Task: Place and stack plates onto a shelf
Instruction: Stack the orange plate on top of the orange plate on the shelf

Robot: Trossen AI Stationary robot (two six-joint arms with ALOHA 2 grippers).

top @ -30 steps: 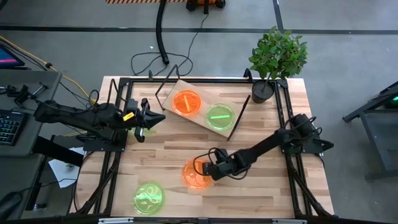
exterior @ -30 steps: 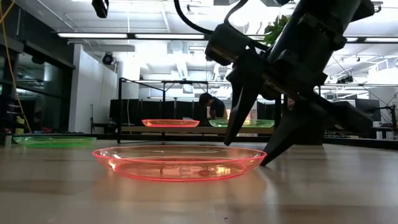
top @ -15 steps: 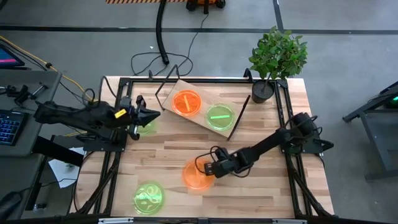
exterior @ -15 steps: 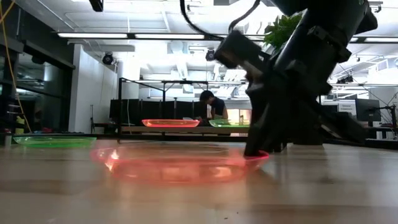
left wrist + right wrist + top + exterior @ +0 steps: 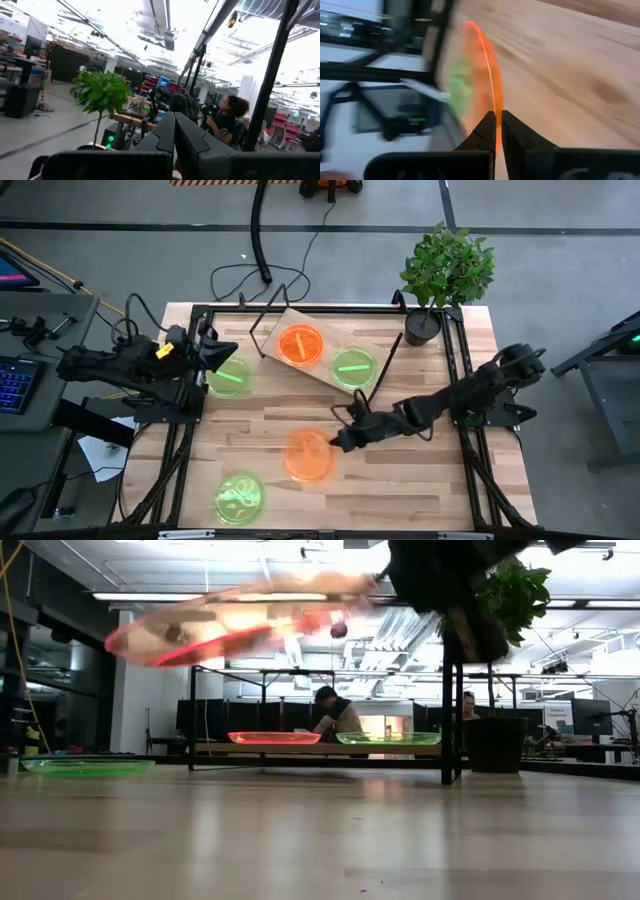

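Right gripper (image 5: 338, 442) is pinching the rim of an orange plate (image 5: 308, 455), holding it aloft at lower centre, likely for carrying to the shelf (image 5: 322, 358) at upper centre. Left gripper (image 5: 222, 352) is idling pressed together, upper left.

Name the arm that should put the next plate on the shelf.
Right. Its gripper already holds an orange plate by the rim, lifted off the table, short of the shelf. The left gripper sits at the table's left edge with no plate in its fingers.

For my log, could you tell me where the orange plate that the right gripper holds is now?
The orange plate is in the air over the table's front middle, pinched at its edge by the right gripper, short of the shelf.
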